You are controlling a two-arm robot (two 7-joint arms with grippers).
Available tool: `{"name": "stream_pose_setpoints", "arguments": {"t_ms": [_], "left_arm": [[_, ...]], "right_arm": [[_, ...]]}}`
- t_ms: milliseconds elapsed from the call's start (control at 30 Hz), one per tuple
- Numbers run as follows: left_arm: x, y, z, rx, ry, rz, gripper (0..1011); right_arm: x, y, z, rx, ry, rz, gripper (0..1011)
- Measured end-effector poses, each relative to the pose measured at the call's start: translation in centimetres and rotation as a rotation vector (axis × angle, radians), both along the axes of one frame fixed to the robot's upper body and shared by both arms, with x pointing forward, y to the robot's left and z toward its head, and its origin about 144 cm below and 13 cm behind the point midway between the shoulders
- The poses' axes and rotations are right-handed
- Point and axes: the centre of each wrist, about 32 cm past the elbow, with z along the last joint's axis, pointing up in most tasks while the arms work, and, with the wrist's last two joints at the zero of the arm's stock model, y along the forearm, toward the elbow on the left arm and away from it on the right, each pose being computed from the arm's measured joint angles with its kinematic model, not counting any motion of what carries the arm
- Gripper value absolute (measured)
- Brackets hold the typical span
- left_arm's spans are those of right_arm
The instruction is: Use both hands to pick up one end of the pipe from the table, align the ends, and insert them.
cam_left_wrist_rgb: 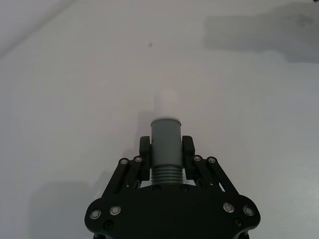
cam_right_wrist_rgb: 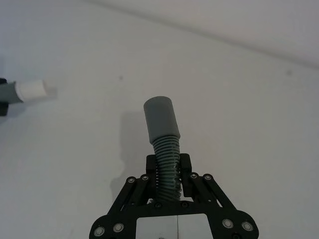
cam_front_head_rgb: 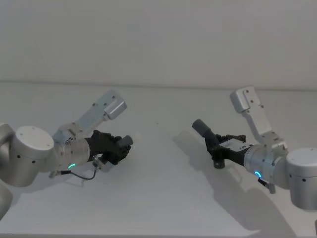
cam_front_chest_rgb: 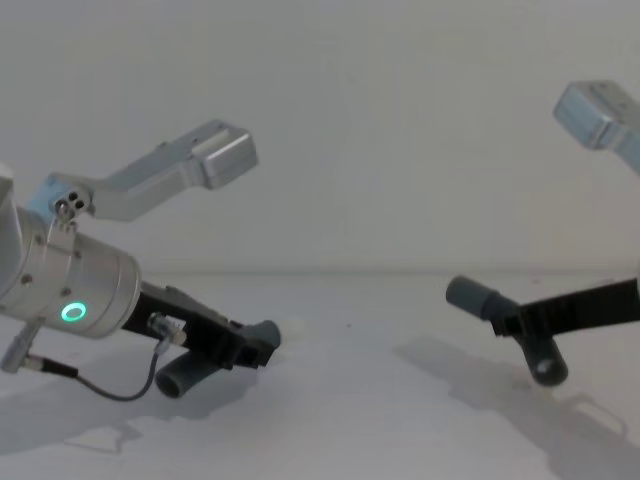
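My left gripper [cam_front_head_rgb: 117, 147] is shut on one pipe piece [cam_left_wrist_rgb: 165, 142], gripping its grey cuff just ahead of the ribbing. A white spigot tip [cam_left_wrist_rgb: 167, 97] sticks out past the cuff. On the other side my right gripper [cam_front_head_rgb: 217, 147] is shut on the second ribbed piece [cam_right_wrist_rgb: 166, 154]. Its wide grey socket cuff [cam_right_wrist_rgb: 160, 116] points up and toward the left arm. In the chest view the left piece [cam_front_chest_rgb: 188, 374] and the right piece [cam_front_chest_rgb: 477, 296] hang above the white table [cam_front_chest_rgb: 380, 420], far apart. The right wrist view catches the white tip [cam_right_wrist_rgb: 33, 90] at its edge.
Bare white table [cam_front_head_rgb: 163, 198] lies between and in front of the two grippers, with a plain wall behind it. A thin cable [cam_front_head_rgb: 81, 176] loops under the left wrist. Each arm's silver wrist-camera bracket [cam_front_head_rgb: 110, 105] rises above its gripper.
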Motion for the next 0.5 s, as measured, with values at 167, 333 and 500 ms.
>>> {"name": "stream_pose_setpoints", "arguments": {"t_ms": [167,333,500], "left_arm": [[-0.4,-0.5,0.9,0.032,-0.042,-0.039,365],[-0.7,-0.9,1.5,0.057,-0.074,-0.075,365],[-0.9,-1.0,2.0,0.078,-0.103,-0.116,365]], "right_arm": [[-0.1,-0.7,0.4,0.024,-0.068,0.027,274],[-0.3,-1.6,0.6,0.039,-0.119,0.062,274],[-0.3,-3.0,0.6,0.045,-0.158,0.112,274]]}}
